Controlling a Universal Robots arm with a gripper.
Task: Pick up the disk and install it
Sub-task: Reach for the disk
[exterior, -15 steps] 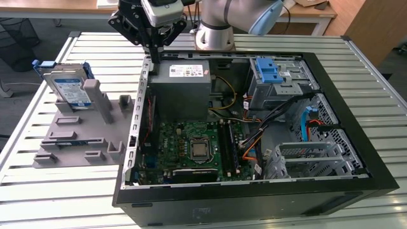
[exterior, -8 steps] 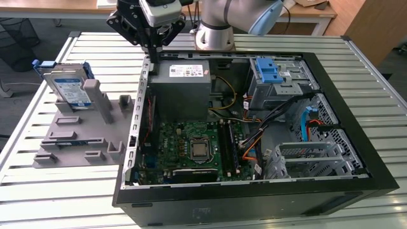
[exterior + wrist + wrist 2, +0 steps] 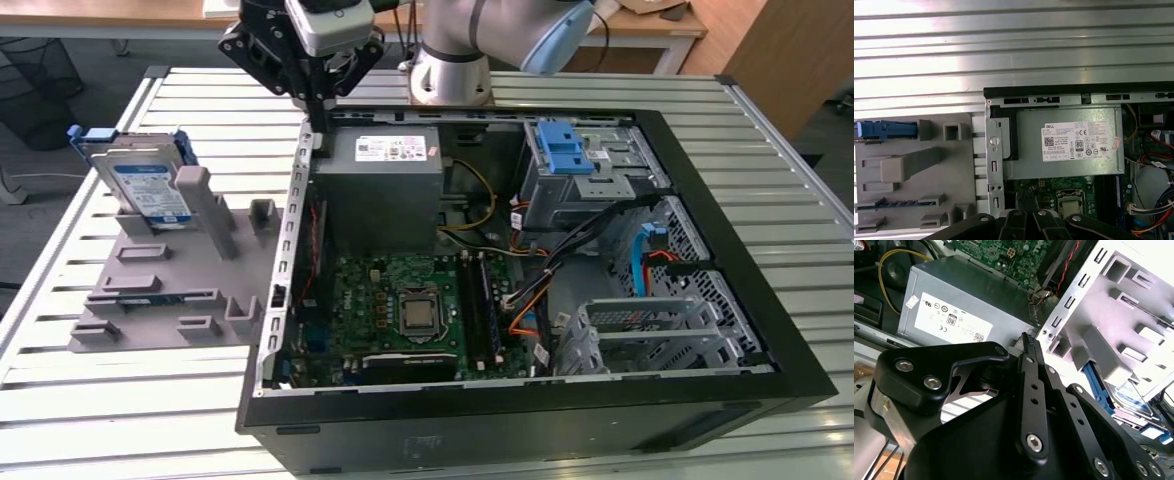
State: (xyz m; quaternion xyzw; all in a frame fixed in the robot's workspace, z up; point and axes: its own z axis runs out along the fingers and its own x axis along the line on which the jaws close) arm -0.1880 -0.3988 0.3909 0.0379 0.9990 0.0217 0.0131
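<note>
Your gripper (image 3: 319,110) hovers over the far rim of the open computer case (image 3: 534,430); its fingers (image 3: 1031,390) are clenched on nothing. The disk (image 3: 144,180) stands upright in the grey holder (image 3: 167,270) at the exterior view's left, well apart.

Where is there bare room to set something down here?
Bare slatted table between the grey fixture and the near edge, and beside the case on the exterior view's right. Crowded: the fixture holding the disk, and inside the case.
</note>
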